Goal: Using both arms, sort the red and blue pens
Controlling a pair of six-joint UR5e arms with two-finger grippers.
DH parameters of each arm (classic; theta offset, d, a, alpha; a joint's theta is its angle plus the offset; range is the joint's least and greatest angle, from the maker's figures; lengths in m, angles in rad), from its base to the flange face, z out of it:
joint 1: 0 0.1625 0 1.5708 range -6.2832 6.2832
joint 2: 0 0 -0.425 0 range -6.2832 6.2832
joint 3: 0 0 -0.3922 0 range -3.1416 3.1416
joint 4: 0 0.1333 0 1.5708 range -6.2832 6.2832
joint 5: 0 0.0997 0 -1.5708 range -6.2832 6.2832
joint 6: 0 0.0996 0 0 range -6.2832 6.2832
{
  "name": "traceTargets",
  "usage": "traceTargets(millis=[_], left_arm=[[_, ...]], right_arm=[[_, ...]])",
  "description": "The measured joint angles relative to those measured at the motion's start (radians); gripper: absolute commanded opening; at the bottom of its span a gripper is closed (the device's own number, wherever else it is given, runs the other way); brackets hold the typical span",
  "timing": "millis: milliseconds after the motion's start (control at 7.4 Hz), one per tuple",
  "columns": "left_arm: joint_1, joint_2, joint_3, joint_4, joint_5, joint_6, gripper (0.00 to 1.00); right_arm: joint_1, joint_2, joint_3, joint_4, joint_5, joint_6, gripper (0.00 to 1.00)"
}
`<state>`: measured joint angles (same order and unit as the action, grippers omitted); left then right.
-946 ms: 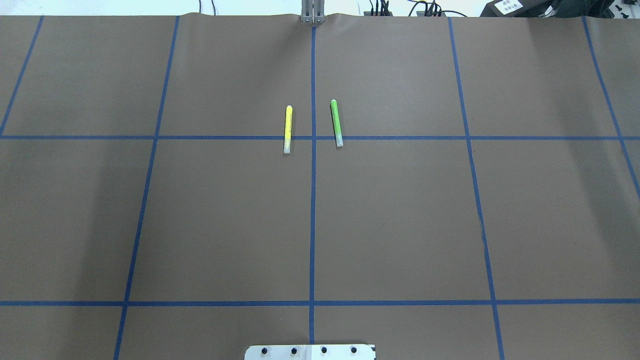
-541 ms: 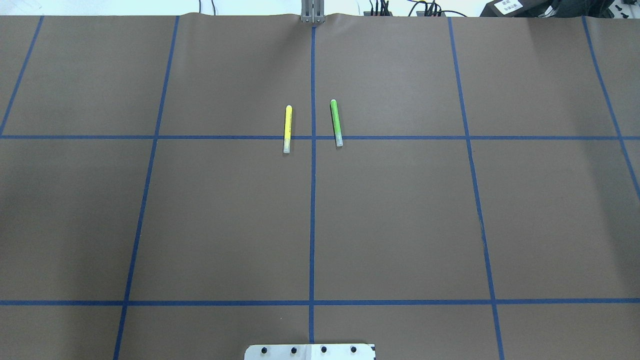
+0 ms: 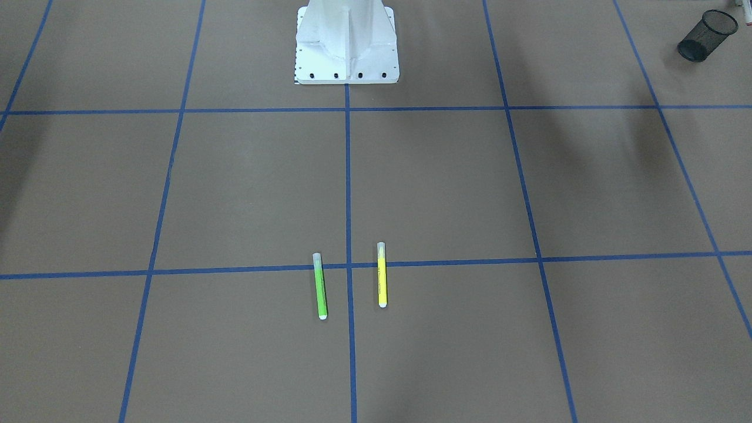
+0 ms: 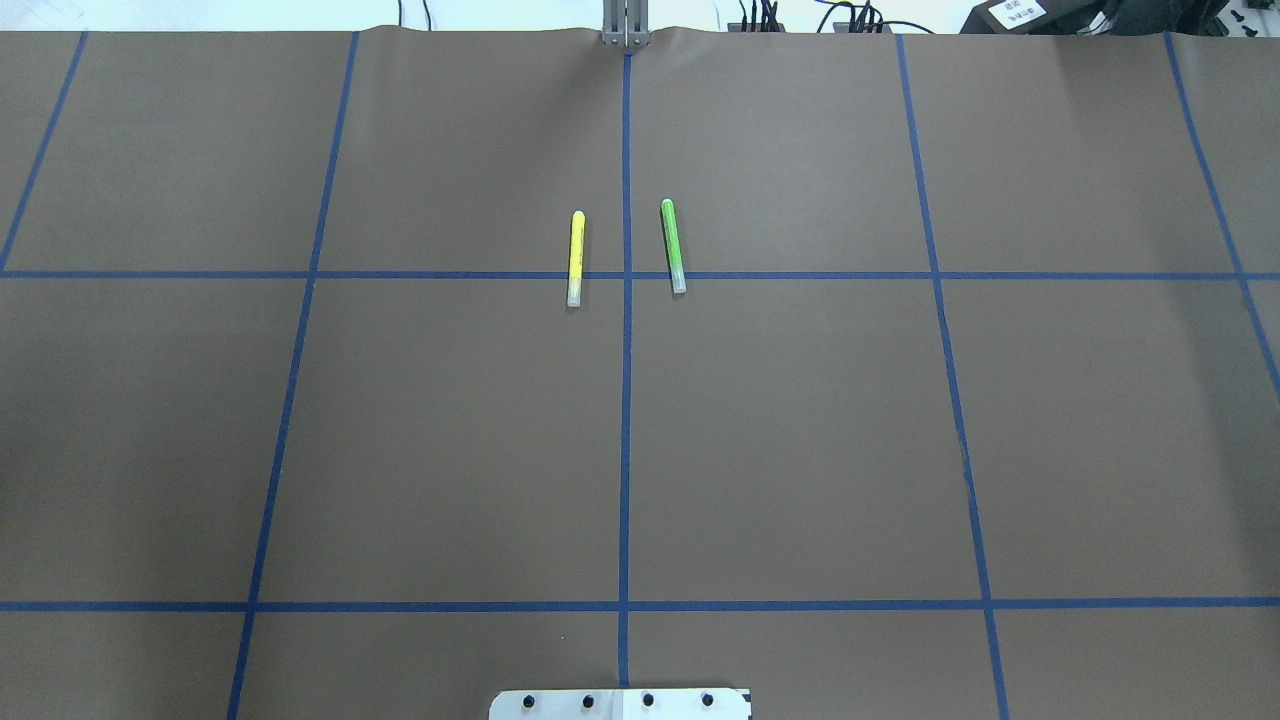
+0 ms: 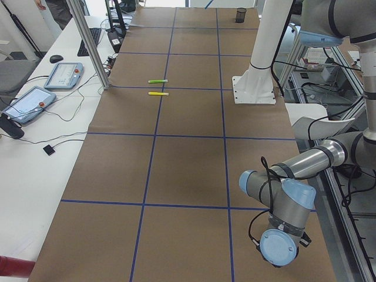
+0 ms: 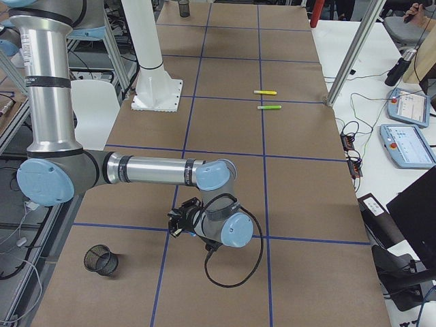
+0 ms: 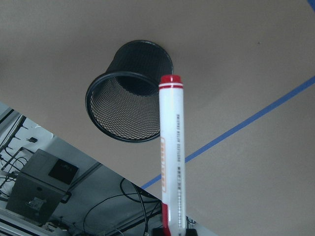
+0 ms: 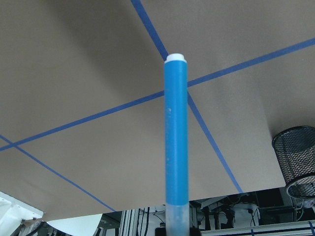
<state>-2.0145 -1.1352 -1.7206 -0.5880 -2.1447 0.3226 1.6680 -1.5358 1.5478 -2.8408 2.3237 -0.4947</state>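
Note:
In the left wrist view the red pen (image 7: 171,157), white-barrelled with a red end, sticks out from my left gripper (image 7: 174,230), which is shut on its lower end. The pen's tip points at a black mesh cup (image 7: 129,93) standing upright on the brown table. The right wrist view shows the blue pen (image 8: 176,142) standing out of my right gripper (image 8: 177,230), shut on its grey-capped end. Another mesh cup (image 8: 297,160) sits at that view's right edge. In the exterior right view the right gripper (image 6: 178,221) hovers near this cup (image 6: 100,259).
A yellow marker (image 4: 575,258) and a green marker (image 4: 673,246) lie side by side at mid-table, either side of the blue centre tape line. The white robot base (image 3: 346,44) stands at the table's edge. Tablets and cables lie along the operators' side (image 5: 61,76).

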Motion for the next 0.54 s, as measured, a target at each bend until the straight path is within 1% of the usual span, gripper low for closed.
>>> traceTargets(millis=[541], left_arm=[[-0.002, 0.004, 0.113, 0.004, -0.001, 0.025, 0.0]], right_arm=[[-0.001, 0.003, 0.001, 0.002, 0.004, 0.021, 0.0]])
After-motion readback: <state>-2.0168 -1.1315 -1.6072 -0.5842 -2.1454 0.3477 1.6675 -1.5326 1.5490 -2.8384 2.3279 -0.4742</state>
